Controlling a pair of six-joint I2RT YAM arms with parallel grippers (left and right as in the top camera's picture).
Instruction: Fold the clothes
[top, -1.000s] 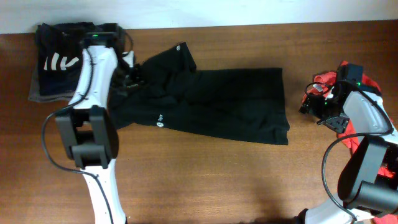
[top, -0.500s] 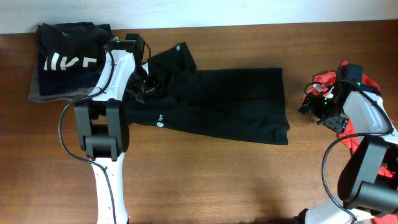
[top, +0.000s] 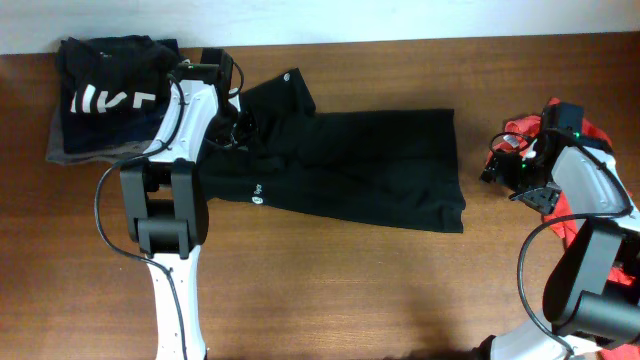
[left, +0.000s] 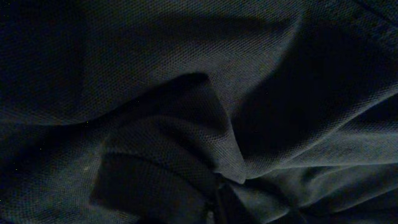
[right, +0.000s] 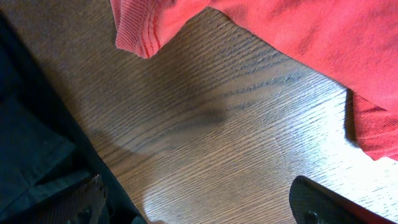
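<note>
The clothes here are a large black garment (top: 360, 170) with a small white logo (top: 256, 196), spread across the table's middle, and an orange-red shirt (top: 592, 135) at the right edge. My left gripper (top: 236, 128) sits on the black garment's upper left part. In the left wrist view dark fabric (left: 186, 106) fills the frame and bunches into a fold at the left gripper (left: 214, 208), which is shut on it. Over bare wood beside the orange-red shirt (right: 298, 31) my right gripper (right: 202, 205) stands open and holds nothing.
A pile of folded dark clothes (top: 105, 95) with white stripes lies at the far left, on a grey piece. The brown wooden table (top: 380, 290) runs to a white wall at the back. The black garment's right edge (right: 25, 143) lies just left of the right gripper.
My left arm swung right from the folded pile onto the black garment, and its gripper then shut on the fabric. The right arm has stayed still.
</note>
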